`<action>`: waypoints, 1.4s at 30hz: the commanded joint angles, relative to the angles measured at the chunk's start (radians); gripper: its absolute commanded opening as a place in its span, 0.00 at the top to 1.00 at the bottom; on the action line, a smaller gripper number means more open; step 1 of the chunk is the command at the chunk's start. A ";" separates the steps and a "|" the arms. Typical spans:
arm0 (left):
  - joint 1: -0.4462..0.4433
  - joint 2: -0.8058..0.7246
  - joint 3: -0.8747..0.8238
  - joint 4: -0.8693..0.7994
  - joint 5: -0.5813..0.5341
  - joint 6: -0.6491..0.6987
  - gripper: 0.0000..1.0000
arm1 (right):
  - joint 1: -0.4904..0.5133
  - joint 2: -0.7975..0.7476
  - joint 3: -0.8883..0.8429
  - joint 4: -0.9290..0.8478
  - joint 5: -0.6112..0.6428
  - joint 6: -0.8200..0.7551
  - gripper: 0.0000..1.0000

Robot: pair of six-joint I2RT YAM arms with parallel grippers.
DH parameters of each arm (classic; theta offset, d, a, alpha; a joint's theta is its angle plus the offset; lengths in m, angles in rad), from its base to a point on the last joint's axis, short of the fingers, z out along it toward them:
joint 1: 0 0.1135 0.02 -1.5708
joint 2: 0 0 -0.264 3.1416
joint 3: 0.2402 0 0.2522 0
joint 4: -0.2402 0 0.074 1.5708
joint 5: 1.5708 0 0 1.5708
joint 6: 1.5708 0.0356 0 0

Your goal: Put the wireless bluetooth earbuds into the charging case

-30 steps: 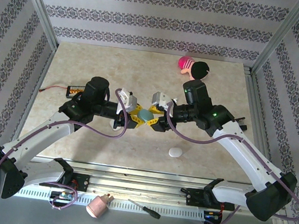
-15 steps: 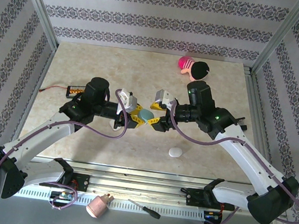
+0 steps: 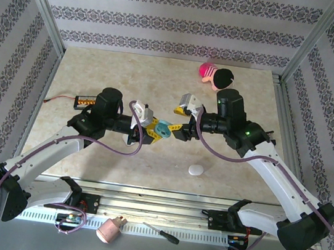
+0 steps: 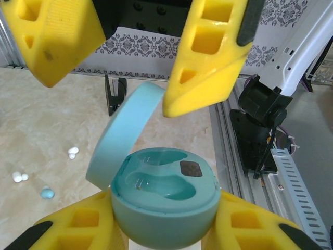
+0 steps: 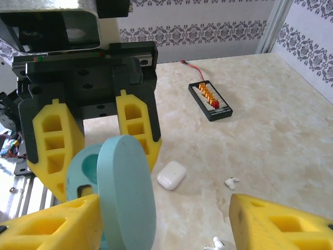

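**Operator:** Light-blue, pebble-shaped plastic charging case [image 4: 164,203]: report position.

**Inspector:** It is held clear of the beige marble-patterned tabletop [image 3: 130,76], between the two arms near the middle of the workspace. The left gripper [image 3: 152,130] is clenched on the base of the charging case. Its yellow fingers [image 4: 93,234] bear on opposite sides of the base.

**Operator:** Lid condition?

**Inspector:** The round hinged lid [image 4: 125,130] stands swung up from the base. Two moulded wells show in the open face.

**Operator:** Right gripper [image 3: 177,120]?

**Inspector:** Released. Its yellow fingers [image 5: 78,208] stand wide apart with the lid between them. The lid is just beside one finger and well apart from the other. I cannot tell whether the nearer finger touches it.

**Operator:** Location of the small loose white and light-blue plastic earbuds [image 4: 73,152]?

**Inspector:** On the tabletop, below the held charging case. The left wrist view shows several white pieces and one light-blue piece, lying apart from one another. The right wrist view shows two white pieces [image 5: 231,182] near a small white pebble-shaped case [image 5: 171,174], which rests on the tabletop.

**Operator:** Other items?

**Inspector:** A black rectangular connector board with orange terminals and a red lead [image 5: 209,100] lies on the left part of the tabletop. A pink-and-black round object [image 3: 215,75] sits at the far edge.
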 commanded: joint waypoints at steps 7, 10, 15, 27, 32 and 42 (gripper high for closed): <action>-0.015 -0.004 -0.009 0.062 0.033 -0.015 0.71 | -0.015 -0.032 -0.017 0.087 0.075 0.065 0.33; -0.015 -0.006 -0.019 0.104 0.034 -0.038 0.71 | -0.016 -0.042 -0.017 0.090 0.087 0.072 0.31; -0.013 0.004 -0.046 0.174 0.021 -0.069 0.71 | -0.015 -0.061 -0.031 0.089 0.034 0.065 0.27; 0.011 0.026 -0.169 0.470 -0.086 -0.206 0.71 | -0.089 -0.177 -0.094 0.207 -0.050 0.289 0.16; 0.020 0.037 -0.182 0.502 -0.094 -0.216 0.71 | -0.211 -0.171 -0.140 0.253 0.189 0.484 0.18; 0.033 0.056 -0.229 0.571 -0.114 -0.234 0.71 | -0.312 0.059 -0.098 0.065 0.453 0.572 0.21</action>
